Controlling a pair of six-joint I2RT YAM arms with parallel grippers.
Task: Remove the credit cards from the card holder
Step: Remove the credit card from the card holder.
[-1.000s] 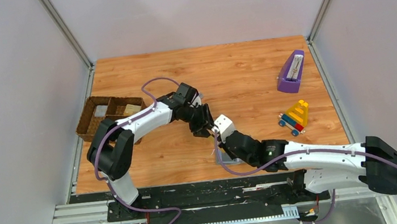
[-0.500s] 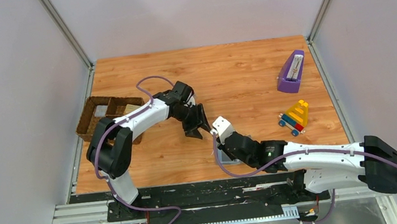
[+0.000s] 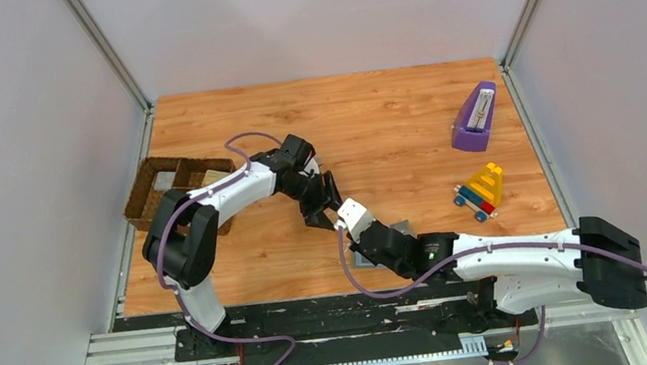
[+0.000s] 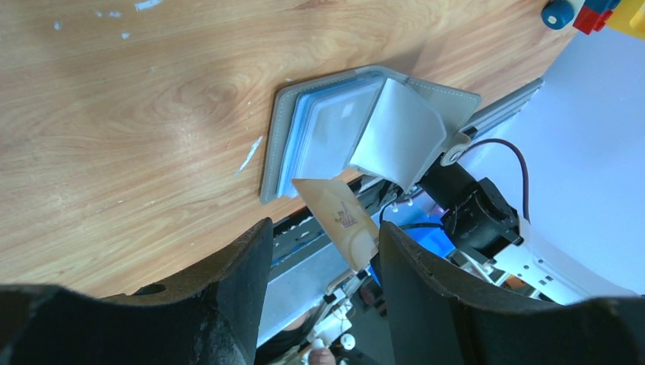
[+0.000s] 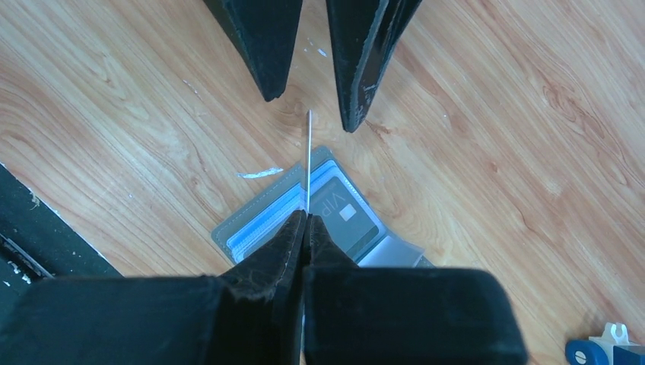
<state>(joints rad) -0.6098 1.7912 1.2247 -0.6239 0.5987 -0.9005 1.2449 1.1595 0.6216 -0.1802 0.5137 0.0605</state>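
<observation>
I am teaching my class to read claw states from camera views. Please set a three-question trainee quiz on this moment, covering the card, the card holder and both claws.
1. True or false: the left claw is shut on the tan card.
2. The card holder is: A) lying open on the table; B) folded shut; C) lifted clear of the wood.
3. Which claw pinches the tan card?

Key: 1 false, its jaws stand apart on either side of the card; 2 A; 3 the right claw.
</observation>
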